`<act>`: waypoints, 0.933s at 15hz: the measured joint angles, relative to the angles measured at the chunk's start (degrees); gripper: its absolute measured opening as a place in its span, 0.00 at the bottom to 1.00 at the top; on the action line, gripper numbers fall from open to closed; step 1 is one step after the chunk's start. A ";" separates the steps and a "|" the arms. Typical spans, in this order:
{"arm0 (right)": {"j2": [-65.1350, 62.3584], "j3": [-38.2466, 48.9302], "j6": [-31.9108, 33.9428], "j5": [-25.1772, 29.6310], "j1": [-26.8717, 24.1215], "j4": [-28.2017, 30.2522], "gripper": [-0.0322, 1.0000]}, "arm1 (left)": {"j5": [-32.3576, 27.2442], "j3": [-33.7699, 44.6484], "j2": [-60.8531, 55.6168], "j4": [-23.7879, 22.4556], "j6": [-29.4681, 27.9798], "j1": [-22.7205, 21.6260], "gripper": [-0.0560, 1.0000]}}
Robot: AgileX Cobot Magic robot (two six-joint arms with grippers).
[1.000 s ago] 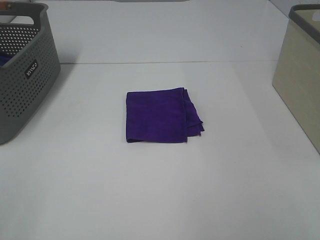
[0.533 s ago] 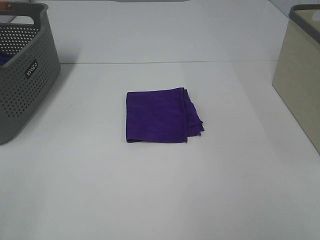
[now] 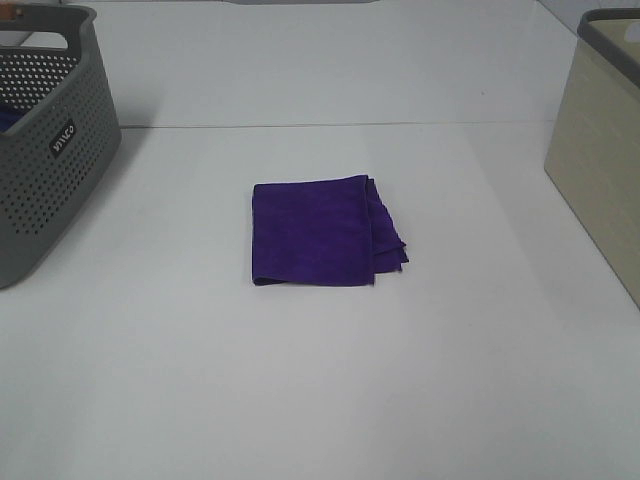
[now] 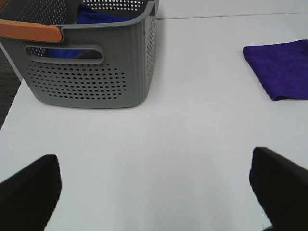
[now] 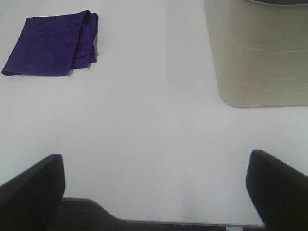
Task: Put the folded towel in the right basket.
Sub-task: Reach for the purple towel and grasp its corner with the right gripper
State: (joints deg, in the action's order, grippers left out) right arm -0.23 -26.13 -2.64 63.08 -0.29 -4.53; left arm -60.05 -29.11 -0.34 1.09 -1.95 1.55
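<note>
The folded towel [image 3: 325, 232] lay ungrasped mid-bench, well apart from the right basket [image 3: 598, 150] at the right edge; left gripper [image 4: 154, 190] and right gripper [image 5: 154, 190] gaped empty.

- Towels: one purple folded towel [image 3: 320, 233], lying in the middle of the tabletop.
- Baskets: two. One grey perforated basket [image 3: 50, 150] stands at the far left corner, and one beige basket [image 3: 600, 170] stands at the right edge.
- Tables: one white table [image 3: 320, 390].
- Cloths inside baskets: one blue cloth [image 4: 96, 17] shows in the grey perforated basket. The inside of the beige basket cannot be seen.
- Handles: one orange handle [image 4: 29, 30] shows on the grey perforated basket's rim.
- Grippers: two, the left gripper [image 4: 154, 192] and the right gripper [image 5: 154, 192], seen only in the wrist views.
- Fingers: four dark fingers [image 4: 29, 192] in all, two to each gripper.
</note>
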 joint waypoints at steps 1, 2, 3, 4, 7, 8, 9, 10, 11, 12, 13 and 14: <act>0.00 0.00 0.00 0.00 0.00 -0.06 0.98 | 0.00 0.00 0.00 0.00 0.00 0.00 0.99; 0.00 0.00 0.00 0.00 0.00 -0.06 0.98 | 0.00 0.00 0.00 0.00 0.00 0.00 0.99; 0.00 0.00 0.00 0.00 0.00 -0.06 0.98 | 0.00 0.00 0.00 0.00 0.00 0.00 0.99; 0.00 0.00 0.00 0.00 0.00 -0.06 0.98 | 0.00 0.00 0.00 0.00 0.00 0.00 0.99; 0.00 0.00 0.00 0.00 0.00 -0.06 0.99 | 0.00 0.00 0.00 0.00 0.00 0.00 0.99; 0.00 0.00 0.00 0.00 0.00 -0.06 0.99 | 0.00 0.00 0.00 0.00 0.00 0.00 0.99; 0.00 0.00 0.00 0.00 0.00 -0.06 0.99 | 0.00 0.00 0.00 0.00 0.00 0.00 0.99; 0.00 0.00 0.00 0.00 0.00 -0.06 0.99 | 0.00 0.00 0.00 0.00 0.00 0.00 0.99; 0.00 0.00 0.00 0.00 0.00 -0.06 0.99 | 0.00 0.00 0.00 0.00 0.00 0.00 0.99; 0.00 0.00 0.00 0.00 0.00 -0.06 0.99 | 0.00 0.00 0.00 0.00 0.00 0.00 0.99; 0.00 0.00 0.00 0.00 0.00 -0.06 0.99 | 0.00 0.00 0.00 0.00 0.00 0.00 0.99; 0.00 0.00 0.00 0.00 0.00 -0.06 0.99 | 0.00 0.00 0.00 0.00 0.00 0.00 0.99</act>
State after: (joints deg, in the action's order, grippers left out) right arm -0.23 -26.13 -2.64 63.08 -0.29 -4.58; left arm -60.05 -29.11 -0.34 1.09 -1.95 1.55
